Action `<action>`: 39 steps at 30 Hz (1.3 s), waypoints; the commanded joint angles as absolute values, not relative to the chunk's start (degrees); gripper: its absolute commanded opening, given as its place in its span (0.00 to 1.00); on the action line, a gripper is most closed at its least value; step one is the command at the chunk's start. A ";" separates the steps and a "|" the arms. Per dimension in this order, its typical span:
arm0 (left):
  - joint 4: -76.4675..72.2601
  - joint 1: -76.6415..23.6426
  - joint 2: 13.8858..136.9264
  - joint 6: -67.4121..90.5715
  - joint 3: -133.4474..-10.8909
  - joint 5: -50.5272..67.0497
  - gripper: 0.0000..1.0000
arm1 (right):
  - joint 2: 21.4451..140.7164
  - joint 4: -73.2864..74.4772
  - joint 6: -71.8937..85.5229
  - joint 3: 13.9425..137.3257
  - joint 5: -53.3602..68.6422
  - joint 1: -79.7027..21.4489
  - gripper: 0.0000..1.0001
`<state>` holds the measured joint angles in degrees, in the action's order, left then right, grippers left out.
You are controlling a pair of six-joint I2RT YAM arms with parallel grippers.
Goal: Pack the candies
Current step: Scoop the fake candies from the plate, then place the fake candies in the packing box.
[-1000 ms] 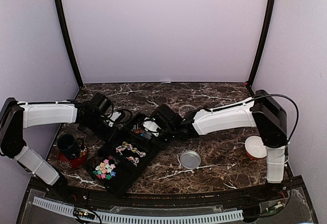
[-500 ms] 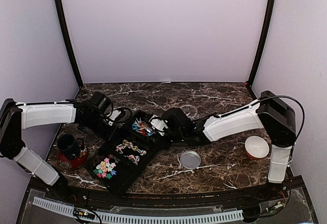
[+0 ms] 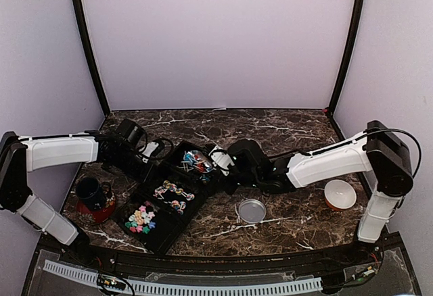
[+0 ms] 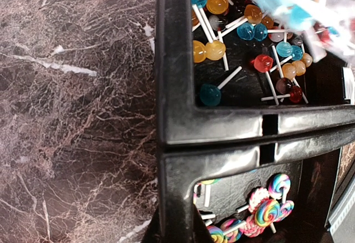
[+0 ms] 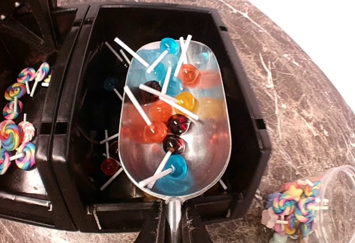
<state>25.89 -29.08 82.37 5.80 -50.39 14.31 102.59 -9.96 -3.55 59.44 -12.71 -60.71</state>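
Top view: a black tray is lying slantwise on a marble table, with candies sitting in its 3 compartments. The left gripper is clamping the tray's far left rim. The right gripper is holding a scoop over the farthest compartment. A mug is standing near the tray's left edge.

Left wrist view: open marble is stretching left of the rim.

Right wrist view: fingers are pinching the scoop's handle. The candy-loaded scoop is hanging within the compartment walls. A jar is standing just outside the tray's corner.
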 commanded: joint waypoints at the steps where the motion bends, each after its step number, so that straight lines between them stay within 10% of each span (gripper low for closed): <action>1: 22.35 -28.73 78.75 7.03 -51.57 18.11 0.00 | 98.96 -15.32 -3.05 57.73 -15.07 -60.06 0.00; 15: 22.46 -28.62 78.75 7.04 -51.59 18.00 0.00 | 87.17 -28.48 -0.12 47.23 -13.68 -58.56 0.00; 39: 22.73 -28.57 78.41 7.16 -51.60 17.75 0.00 | 74.02 32.96 -0.25 63.00 -21.01 -52.00 0.00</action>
<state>25.43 -28.97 82.37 5.82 -50.39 14.31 74.28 24.10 -1.41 60.31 -20.56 -53.49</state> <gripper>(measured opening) 0.084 0.080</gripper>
